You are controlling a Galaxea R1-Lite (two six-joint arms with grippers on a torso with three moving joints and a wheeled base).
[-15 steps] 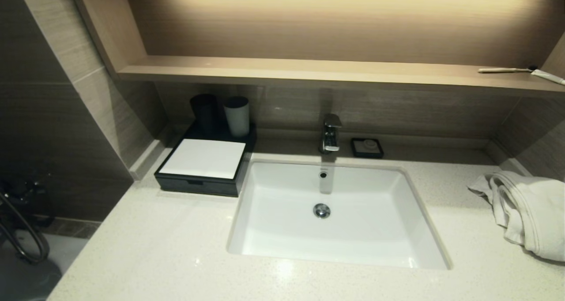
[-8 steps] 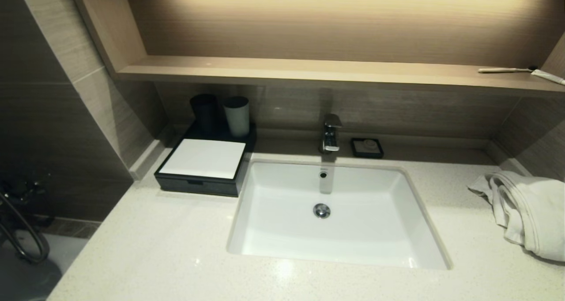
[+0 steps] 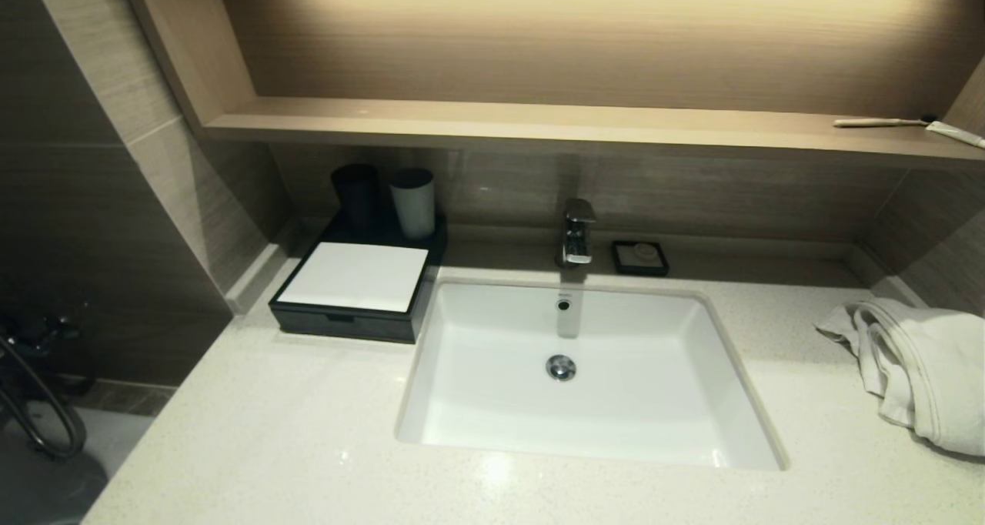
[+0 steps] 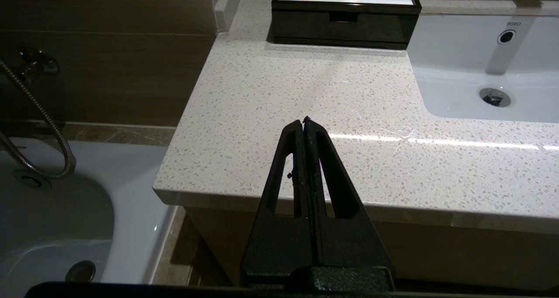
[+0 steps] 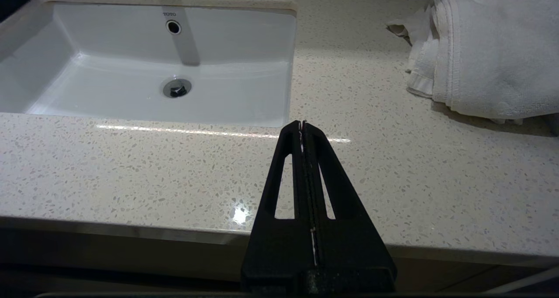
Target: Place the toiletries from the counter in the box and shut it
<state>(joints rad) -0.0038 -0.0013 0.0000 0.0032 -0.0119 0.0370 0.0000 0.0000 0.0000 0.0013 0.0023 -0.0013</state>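
Observation:
A black box with a white top [image 3: 350, 290] stands shut on the counter left of the sink; it also shows in the left wrist view [image 4: 345, 9]. A toothbrush [image 3: 881, 122] and a small tube [image 3: 956, 133] lie at the right end of the shelf above the counter. My left gripper [image 4: 304, 120] is shut and empty, above the counter's front left edge. My right gripper [image 5: 302, 124] is shut and empty, above the counter's front edge, right of the sink. Neither gripper shows in the head view.
A white sink [image 3: 462, 402] with a chrome tap [image 3: 577, 232] fills the middle. A dark cup [image 3: 356, 194] and a pale cup [image 3: 413, 200] stand behind the box. A soap dish [image 3: 639, 256] sits by the tap. A white towel [image 3: 919, 367] lies at right. A bathtub [image 4: 131, 193] is left of the counter.

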